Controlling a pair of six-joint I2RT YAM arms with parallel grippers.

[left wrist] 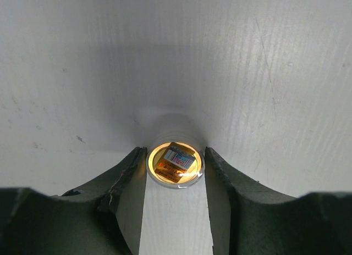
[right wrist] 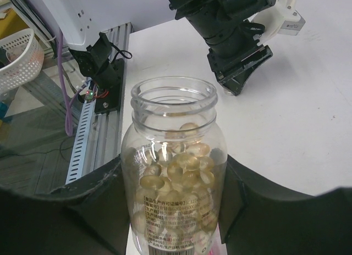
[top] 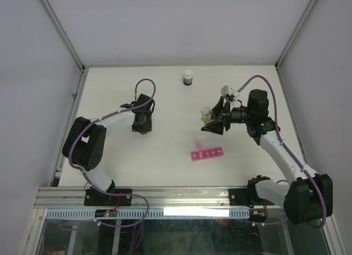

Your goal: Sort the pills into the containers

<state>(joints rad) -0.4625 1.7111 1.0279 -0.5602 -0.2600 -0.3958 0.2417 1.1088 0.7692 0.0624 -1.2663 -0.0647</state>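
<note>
A white counter (top: 165, 101) sits inside plain white walls (top: 165, 24), with a metal rail (top: 165, 197) along its near edge where both arms are bolted.

From above, a pink organiser (top: 207, 154) lies near the middle of the counter, toward the right. One lid at its left end stands open. A dark bottle (top: 188, 78) with a white top stands alone near the far edge. The left pincer (top: 143, 129) points down at the counter, well to the left of the organiser, with a speck of orange at its tip. The right pincer (top: 212, 122) is beyond the organiser and holds a clear bottle (top: 205, 111). The pills (top: 207, 119) show as an orange mass inside it.

In the left wrist view, the two dark fingers (left wrist: 132, 167) are closed against opposite sides of a small round cap (left wrist: 175, 166), pinching it. The cap sits on the bare white counter. It has a pale rim and an amber inside, with a scrap of printed label showing in it.

In the right wrist view, the clear bottle fills the centre, pinched between the dark fingers (right wrist: 99, 194) on either side of its body. Its mouth is open, with no lid on. The pills are glossy yellow ovals, heaped to just below the neck, and all of them are inside the bottle. A printed label wraps the lower part. Beyond the bottle is the left arm's black wrist, above the white counter. The rail runs down the left side of the view, and a white basket (right wrist: 19, 54) shows at the left edge.
</note>
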